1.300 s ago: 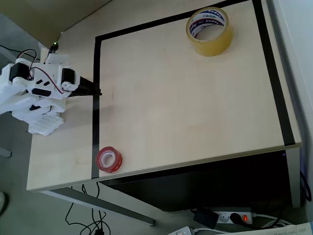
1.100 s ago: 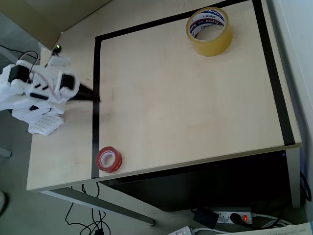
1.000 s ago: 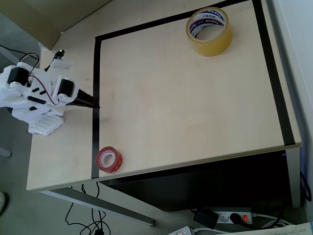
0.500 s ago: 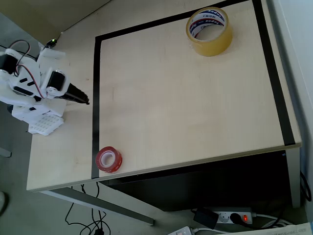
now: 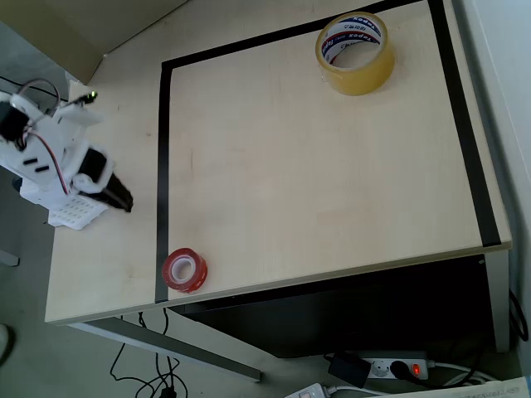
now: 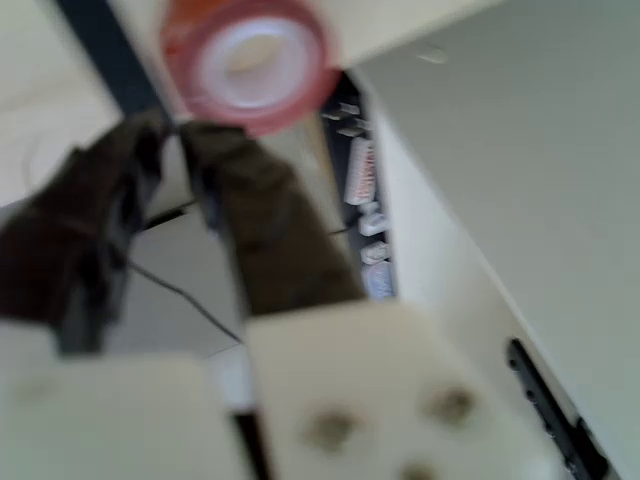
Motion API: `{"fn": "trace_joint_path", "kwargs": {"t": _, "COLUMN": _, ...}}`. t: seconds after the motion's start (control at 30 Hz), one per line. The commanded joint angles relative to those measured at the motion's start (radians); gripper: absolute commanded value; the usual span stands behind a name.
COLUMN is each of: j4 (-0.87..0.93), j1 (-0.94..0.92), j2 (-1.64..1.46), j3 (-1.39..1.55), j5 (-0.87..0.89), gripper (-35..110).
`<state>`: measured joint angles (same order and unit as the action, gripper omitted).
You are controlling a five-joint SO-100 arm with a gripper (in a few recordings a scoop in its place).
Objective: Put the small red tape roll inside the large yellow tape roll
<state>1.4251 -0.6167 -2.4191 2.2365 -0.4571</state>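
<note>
Close in, the wrist view is blurred: the tool [image 6: 170,150] shows two dark fingers [image 6: 270,230] set near each other with a slim gap between them and nothing gripped, tips aimed at the small red tape roll [image 6: 250,60], which lies just past them at 12 o'clock, beside a black tape line [image 6: 105,50].

From overhead, the white arm [image 5: 50,157] sits at the worktop's 9 o'clock edge, its dark tool [image 5: 124,202] angled toward 5 o'clock and low over the strip of wood outside the black tape line [image 5: 162,166]. The small red tape roll [image 5: 184,271] lies flat at about 7 o'clock on the worktop [image 5: 315,166], resting on that line near the front edge, apart from the tool. The large yellow tape roll [image 5: 355,51] lies flat far off at about 1 o'clock, inside the taped border.

Beyond the pale wood, a power strip [image 5: 386,367] with a lit red switch and loose cables [image 5: 158,373] lie on the grey floor.
</note>
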Motion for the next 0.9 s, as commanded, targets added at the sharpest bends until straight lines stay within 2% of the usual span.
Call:
{"fn": "trace_joint_path", "kwargs": {"t": 0.0, "j4": 0.028, "j1": -0.092, "j2": -0.005, "j3": -0.014, "j5": -0.178, "gripper": 3}}
{"fn": "trace_joint_path", "kwargs": {"t": 0.23, "j4": 0.026, "j1": -0.285, "j2": 0.060, "j3": 0.006, "j5": -0.400, "gripper": 14}}
{"fn": "trace_joint_path", "kwargs": {"t": 0.5, "j4": -0.069, "j1": -0.446, "j2": 0.222, "j3": -0.017, "j5": -0.520, "gripper": 18}}
{"fn": "trace_joint_path", "kwargs": {"t": 0.87, "j4": -0.253, "j1": -0.348, "j2": 0.360, "j3": -0.017, "j5": -0.492, "gripper": 18}}
